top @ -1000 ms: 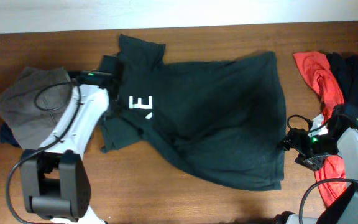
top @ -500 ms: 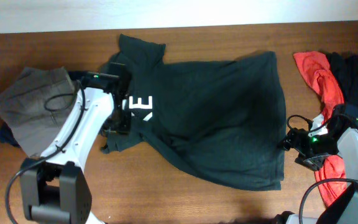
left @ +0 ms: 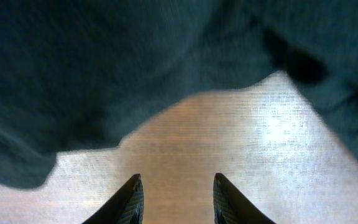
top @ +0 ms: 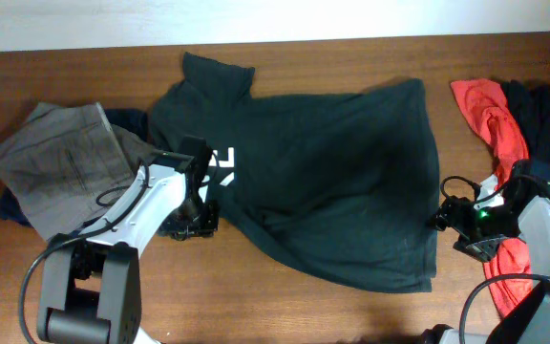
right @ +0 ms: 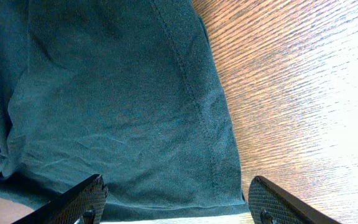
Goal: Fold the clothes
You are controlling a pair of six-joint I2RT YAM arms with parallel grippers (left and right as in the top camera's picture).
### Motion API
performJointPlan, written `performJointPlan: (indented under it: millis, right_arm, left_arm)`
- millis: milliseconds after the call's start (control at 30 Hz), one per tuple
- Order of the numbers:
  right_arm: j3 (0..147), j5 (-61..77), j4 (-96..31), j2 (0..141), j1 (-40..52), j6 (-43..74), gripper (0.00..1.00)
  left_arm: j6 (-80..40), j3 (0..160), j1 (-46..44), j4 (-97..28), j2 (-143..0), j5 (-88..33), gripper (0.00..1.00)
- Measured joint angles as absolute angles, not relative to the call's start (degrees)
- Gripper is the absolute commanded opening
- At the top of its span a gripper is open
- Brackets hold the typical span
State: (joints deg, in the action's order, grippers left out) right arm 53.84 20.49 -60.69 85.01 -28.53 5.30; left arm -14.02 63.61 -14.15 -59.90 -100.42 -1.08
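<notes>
The dark green T-shirt point(top: 332, 182) lies spread across the middle of the table, with part of its white lettering point(top: 225, 162) showing near its left side. My left gripper point(top: 194, 225) sits at the shirt's lower left edge. In the left wrist view this gripper point(left: 177, 180) is open over bare wood, with the shirt's edge point(left: 104, 81) just ahead of the fingertips. My right gripper point(top: 442, 218) hovers at the shirt's right hem. In the right wrist view it point(right: 178, 182) stands wide open over the hem corner point(right: 166, 124), gripping nothing.
Grey trousers point(top: 60, 167) lie folded at the left, over something dark. A red top point(top: 490, 119) and a black top point(top: 547, 119) are heaped at the right edge, beside the right arm. Bare wood point(top: 304, 306) runs along the table's front.
My left gripper has moved from the shirt's upper left shoulder toward the table's front and its jaws have parted. The left arm now hides more lettering. The right arm is still.
</notes>
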Motion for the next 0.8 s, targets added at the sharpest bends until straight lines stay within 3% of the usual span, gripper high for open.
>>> performJointPlan:
  millis: [200,367,633,667,700,800]
  right_arm:
    - [53.8,20.5,-60.7,85.0,-28.5,5.3,0.78]
    - [53.8,20.5,-60.7,85.0,-28.5,5.3,0.78]
    - [53.8,20.5,-60.7,85.0,-28.5,5.3,0.78]
    - [53.8,20.5,-60.7,85.0,-28.5,5.3,0.78]
    - [53.8,20.5,-60.7,85.0,-28.5,5.3,0.78]
    - [53.8,20.5,-60.7,85.0,-28.5,5.3,0.78]
  left_arm:
    - [-14.5,63.6,-13.2,-59.7,-100.4,1.5,0.38]
    - [-15.3,63.6,-9.9,-57.1,-100.4,4.8,0.45]
    - [-15.0,63.6,-8.2,-51.6,-100.4,4.3,0.45]
    - [-14.8,63.6,-8.2,-51.5,-100.4,3.8,0.44]
    - [-14.7,63.6,-8.2,-51.5,-100.4,3.4,0.34]
    - [-14.3,63.6,-8.2,-51.9,-100.4,2.5,0.19]
